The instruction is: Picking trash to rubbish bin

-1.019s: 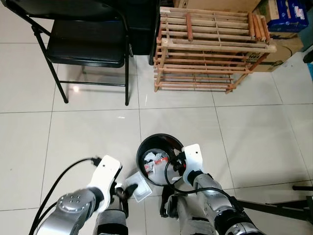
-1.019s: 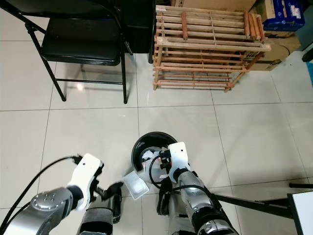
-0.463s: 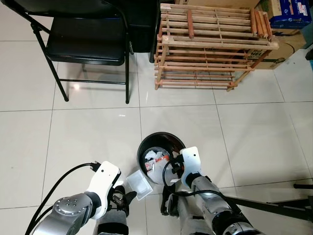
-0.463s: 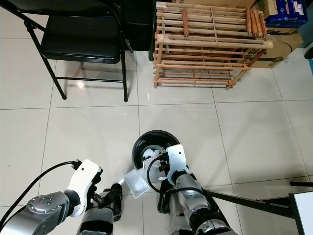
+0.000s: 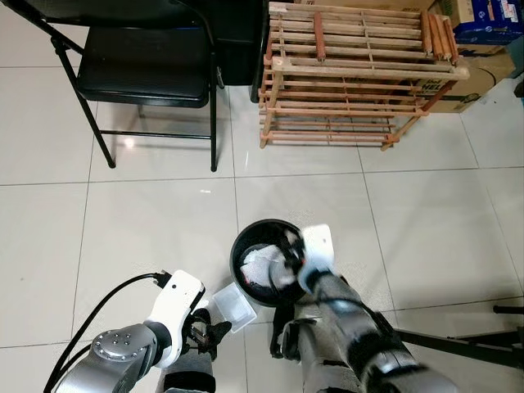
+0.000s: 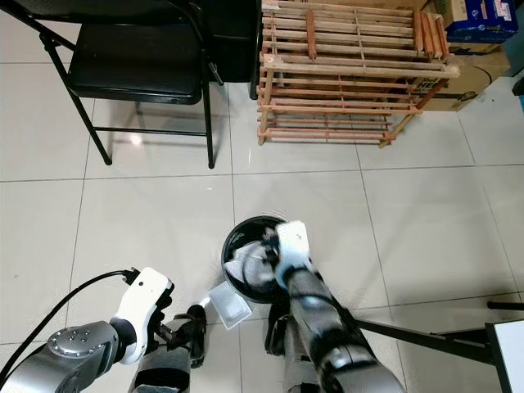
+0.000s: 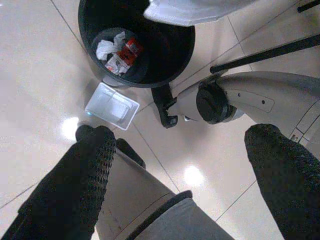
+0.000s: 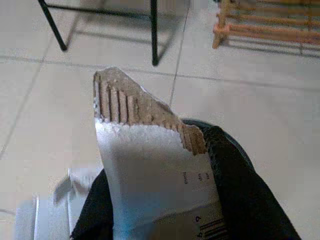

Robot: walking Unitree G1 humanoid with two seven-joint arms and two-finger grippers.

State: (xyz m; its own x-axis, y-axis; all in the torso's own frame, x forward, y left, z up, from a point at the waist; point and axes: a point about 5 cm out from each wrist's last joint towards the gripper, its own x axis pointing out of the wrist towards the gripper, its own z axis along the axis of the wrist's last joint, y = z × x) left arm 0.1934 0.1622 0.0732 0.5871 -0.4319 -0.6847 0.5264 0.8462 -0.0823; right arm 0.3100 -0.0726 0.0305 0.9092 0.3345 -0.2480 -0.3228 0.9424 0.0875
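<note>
One folding chair (image 5: 143, 61), one wooden rack (image 5: 356, 74) and one black rubbish bin (image 5: 255, 237) stand on the tiled floor (image 5: 123, 221). The left gripper (image 7: 180, 165) hangs low with fingers spread wide, holding nothing; one clear plastic tray (image 5: 232, 306) lies on the floor just beside the bin's near-left rim. The right gripper (image 8: 165, 210) (blurred in the head views) clamps one torn piece of cardboard (image 8: 145, 165) at the bin's rim.
</note>
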